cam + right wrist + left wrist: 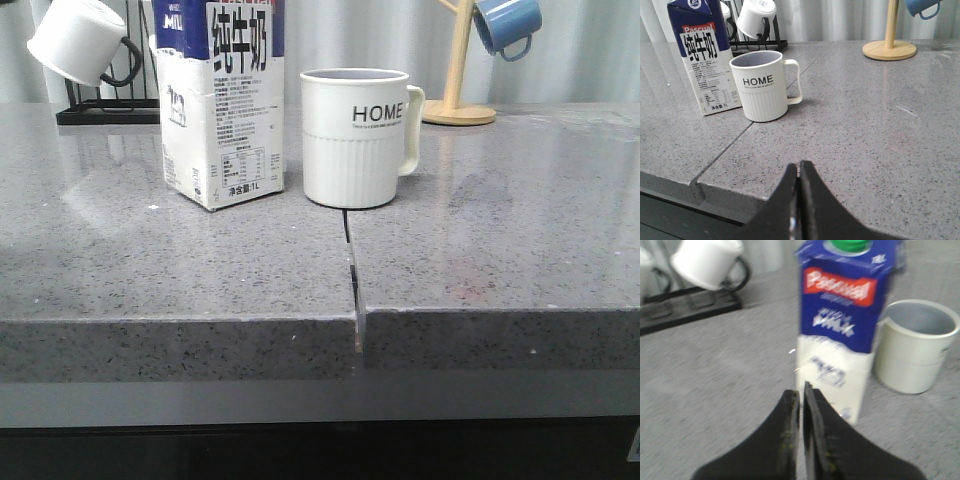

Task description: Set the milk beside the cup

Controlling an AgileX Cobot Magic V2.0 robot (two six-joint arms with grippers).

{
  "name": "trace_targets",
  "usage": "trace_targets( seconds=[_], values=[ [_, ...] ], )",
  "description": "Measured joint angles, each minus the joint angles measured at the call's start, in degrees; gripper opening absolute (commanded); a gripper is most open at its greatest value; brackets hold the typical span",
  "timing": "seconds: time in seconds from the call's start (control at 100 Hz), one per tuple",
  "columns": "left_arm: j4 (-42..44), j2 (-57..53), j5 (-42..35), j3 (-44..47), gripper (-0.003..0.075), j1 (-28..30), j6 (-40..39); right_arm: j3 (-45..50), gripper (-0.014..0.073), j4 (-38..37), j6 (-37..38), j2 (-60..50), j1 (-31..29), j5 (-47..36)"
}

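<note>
The milk carton (222, 100) stands upright on the grey counter, white with a blue top, just left of the cup (355, 137), a narrow gap between them. The cup is a white ribbed mug with "HOME" lettering, its handle to the right. Both show in the right wrist view, the milk (702, 57) and the cup (765, 86), and in the left wrist view, the milk (842, 325) and the cup (916, 351). My left gripper (801, 392) is shut and empty, a short way back from the carton. My right gripper (798, 170) is shut and empty, over the counter's front edge, well back from the cup. Neither gripper shows in the front view.
A black rack (105, 100) with a white black-handled mug (80, 40) stands behind the milk at the back left. A wooden mug tree (460, 70) carrying a blue mug (508, 24) stands at the back right. A seam (352, 270) runs through the counter to its front edge.
</note>
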Motion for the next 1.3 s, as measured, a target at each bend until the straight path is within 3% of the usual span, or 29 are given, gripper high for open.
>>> trace_targets(
  seconds=[0.35,0.84,1.14,1.3],
  values=[
    [0.42,-17.41,7.83,7.00,-0.0021,13.90,0.08,0.00,-0.0060,0.00,0.00,0.00,0.00,0.00],
    [1.58,-39.27,17.92,16.27,-0.0021,19.20,0.08,0.00,-0.0060,0.00,0.00,0.00,0.00,0.00],
    [3.42,-49.93,18.28,23.95,-0.0021,19.57,-0.02,0.00,-0.0060,0.00,0.00,0.00,0.00,0.00],
    [2.69,-52.28,16.07,29.65,-0.0021,22.49,-0.02,0.00,-0.0060,0.00,0.00,0.00,0.00,0.00]
  ],
)
